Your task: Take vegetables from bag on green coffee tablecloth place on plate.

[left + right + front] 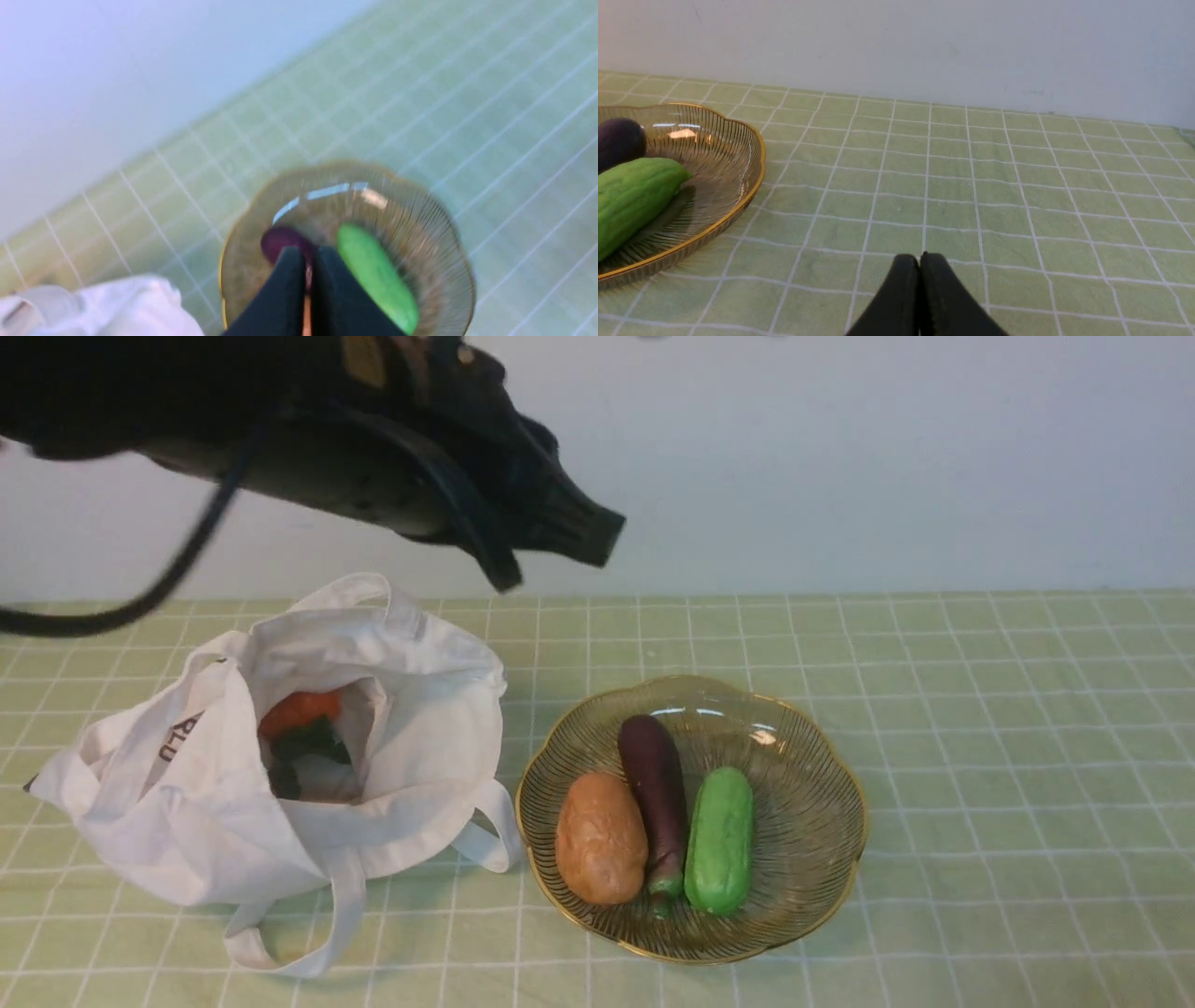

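The white bag (280,775) lies open on the green tablecloth (980,709), with an orange-red vegetable (299,709) and a dark green one (313,742) inside. The amber glass plate (812,803) to its right holds a brown potato (600,838), a purple eggplant (656,789) and a light green gourd (719,840). My left gripper (569,546) hangs high over the gap between bag and plate; in the left wrist view (308,263) it is shut and empty, above the blurred plate (434,242). My right gripper (920,263) is shut, low over bare cloth right of the plate (738,186).
A pale wall runs along the far edge of the tablecloth. The bag's loop handles (327,933) trail on the cloth toward the front and touch the plate's left rim. A black cable (140,602) hangs from the left arm at far left.
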Controlling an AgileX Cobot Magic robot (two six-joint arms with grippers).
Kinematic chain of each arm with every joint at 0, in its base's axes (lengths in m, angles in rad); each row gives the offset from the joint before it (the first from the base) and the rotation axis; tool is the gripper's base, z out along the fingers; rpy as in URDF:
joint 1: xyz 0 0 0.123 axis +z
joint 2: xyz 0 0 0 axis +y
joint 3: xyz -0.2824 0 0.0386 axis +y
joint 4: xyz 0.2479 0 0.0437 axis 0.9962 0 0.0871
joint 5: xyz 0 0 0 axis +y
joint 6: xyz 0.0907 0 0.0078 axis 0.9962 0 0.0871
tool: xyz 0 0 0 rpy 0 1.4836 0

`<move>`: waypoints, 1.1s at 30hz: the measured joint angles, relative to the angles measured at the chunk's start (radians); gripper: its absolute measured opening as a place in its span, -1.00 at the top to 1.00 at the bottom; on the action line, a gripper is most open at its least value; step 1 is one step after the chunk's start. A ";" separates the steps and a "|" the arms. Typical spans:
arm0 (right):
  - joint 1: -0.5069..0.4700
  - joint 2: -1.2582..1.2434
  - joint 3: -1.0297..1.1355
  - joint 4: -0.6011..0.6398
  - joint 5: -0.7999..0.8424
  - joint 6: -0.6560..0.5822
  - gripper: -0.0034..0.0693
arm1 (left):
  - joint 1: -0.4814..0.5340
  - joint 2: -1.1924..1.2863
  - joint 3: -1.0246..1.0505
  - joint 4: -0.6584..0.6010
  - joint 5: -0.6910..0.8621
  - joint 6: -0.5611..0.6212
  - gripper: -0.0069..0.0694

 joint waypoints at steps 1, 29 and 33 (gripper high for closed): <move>0.000 0.000 0.000 0.000 0.000 0.000 0.95 | 0.000 -0.013 0.002 -0.001 -0.002 -0.001 0.83; 0.000 0.000 0.000 0.000 0.000 0.000 0.95 | 0.000 -0.849 0.529 0.058 -0.140 -0.022 0.83; 0.000 0.000 0.000 0.000 0.000 0.000 0.95 | 0.005 -0.967 0.604 0.154 -0.124 -0.087 0.83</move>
